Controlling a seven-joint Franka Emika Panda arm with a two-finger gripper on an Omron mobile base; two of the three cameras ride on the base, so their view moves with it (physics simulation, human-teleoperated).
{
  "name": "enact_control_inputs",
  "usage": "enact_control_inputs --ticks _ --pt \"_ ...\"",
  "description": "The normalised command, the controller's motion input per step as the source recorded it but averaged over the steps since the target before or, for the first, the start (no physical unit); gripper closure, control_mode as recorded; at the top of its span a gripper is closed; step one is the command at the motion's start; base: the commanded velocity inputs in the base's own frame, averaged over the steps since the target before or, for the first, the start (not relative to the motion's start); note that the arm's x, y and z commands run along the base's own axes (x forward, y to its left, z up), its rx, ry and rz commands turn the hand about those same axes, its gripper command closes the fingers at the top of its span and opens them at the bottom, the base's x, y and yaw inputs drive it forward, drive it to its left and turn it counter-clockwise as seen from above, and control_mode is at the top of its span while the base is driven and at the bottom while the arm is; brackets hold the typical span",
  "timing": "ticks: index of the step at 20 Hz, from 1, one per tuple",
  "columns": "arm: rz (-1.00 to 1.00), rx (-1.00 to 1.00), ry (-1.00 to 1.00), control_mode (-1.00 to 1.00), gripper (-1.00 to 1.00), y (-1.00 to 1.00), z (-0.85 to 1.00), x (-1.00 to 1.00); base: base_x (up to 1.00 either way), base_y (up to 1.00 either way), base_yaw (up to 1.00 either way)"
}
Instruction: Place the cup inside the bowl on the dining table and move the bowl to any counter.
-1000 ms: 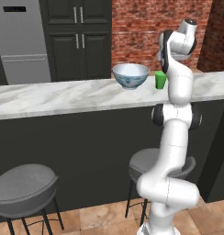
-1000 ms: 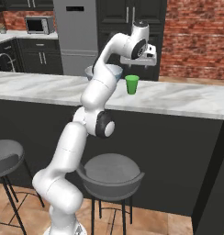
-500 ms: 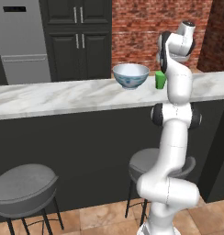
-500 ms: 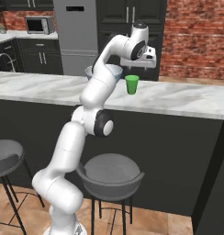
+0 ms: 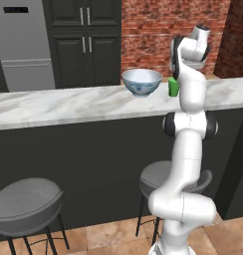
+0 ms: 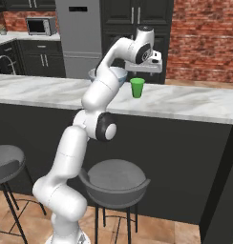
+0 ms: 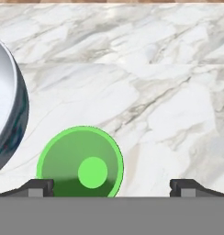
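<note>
Left base view: the bowl (image 5: pixel 142 81) stands on the dining table (image 5: pixel 68 102), with the cup (image 5: pixel 173 86) just to its right, half hidden by the arm's upper links.

Right base view: the gripper (image 6: pixel 148 66) hangs above the table, over and slightly right of the cup (image 6: pixel 136 88), which stands upright and apart from the hand. The bowl (image 6: pixel 119 72) is mostly behind the arm.

Hand view: looking straight down, the cup (image 7: pixel 80 161) is empty, the bowl (image 7: pixel 8 114) near its left. The fingertips (image 7: pixel 38 187) are spread wide, the cup off-centre beside the left one, nothing held.

Neither step looks done: the cup is ungrasped, the bowl unmoved.
</note>
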Motion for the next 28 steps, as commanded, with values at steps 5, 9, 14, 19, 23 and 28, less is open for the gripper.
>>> enact_control_inputs --ticks 5,9,14,19,23,28 --pt "0.00 0.00 0.03 -1.00 -1.00 0.00 -0.09 0.00 0.00 0.00 0.00" --pt "0.00 0.00 0.03 -1.00 -1.00 0.00 -0.11 0.00 0.00 0.00 0.00" --pt "0.00 0.00 0.03 -1.00 -1.00 0.00 -0.13 0.00 0.00 0.00 0.00" --pt "0.00 0.00 0.03 -1.00 -1.00 0.00 -0.13 0.00 0.00 0.00 0.00" --pt "0.00 0.00 0.04 -1.00 -1.00 0.00 -0.09 0.00 0.00 0.00 0.00" --pt "0.00 0.00 0.04 -1.00 -1.00 0.00 -0.08 0.00 0.00 0.00 0.00"
